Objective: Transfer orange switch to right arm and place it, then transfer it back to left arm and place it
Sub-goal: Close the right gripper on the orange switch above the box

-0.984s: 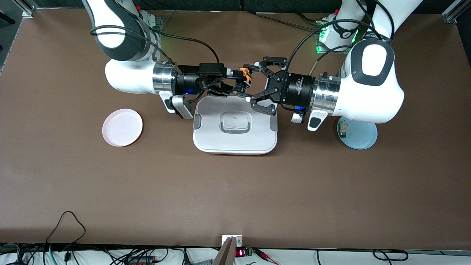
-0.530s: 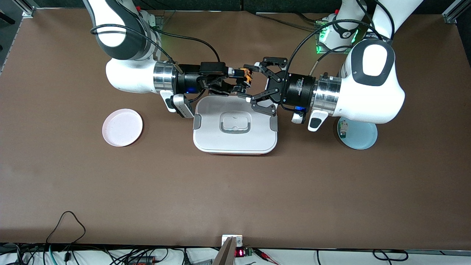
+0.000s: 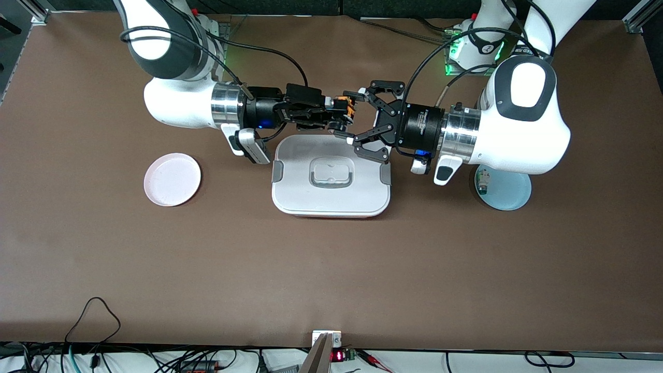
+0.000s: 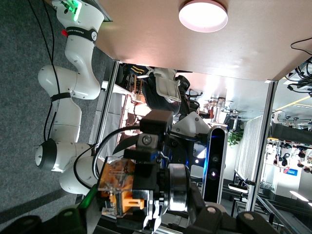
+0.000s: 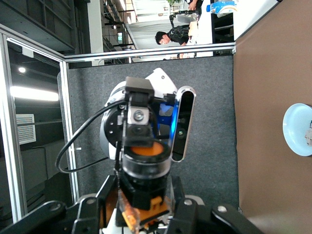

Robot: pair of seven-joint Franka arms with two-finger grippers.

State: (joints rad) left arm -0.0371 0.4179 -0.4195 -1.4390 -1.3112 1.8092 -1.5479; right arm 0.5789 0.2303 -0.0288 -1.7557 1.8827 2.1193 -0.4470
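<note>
The orange switch (image 3: 344, 106) hangs in the air between the two grippers, over the table by the edge of the box (image 3: 331, 178) that lies toward the arms' bases. My left gripper (image 3: 352, 117) is shut on the switch lengthwise, one fingertip on its round black end. My right gripper (image 3: 339, 111) meets it head-on and has its fingers closing on the orange body. The right wrist view shows the switch (image 5: 146, 195) flanked by the right gripper (image 5: 146, 209). In the left wrist view the switch (image 4: 127, 187) sits in the left gripper (image 4: 141, 217).
A pink plate (image 3: 172, 179) lies toward the right arm's end of the table. A light blue plate (image 3: 505, 189) under the left arm carries a small white-and-green component (image 3: 483, 181). Cables run along the table's edge nearest the camera.
My right gripper's fingers are closing in from wide open onto the switch, and the right arm has shifted slightly. The left arm and the switch have stayed in place.
</note>
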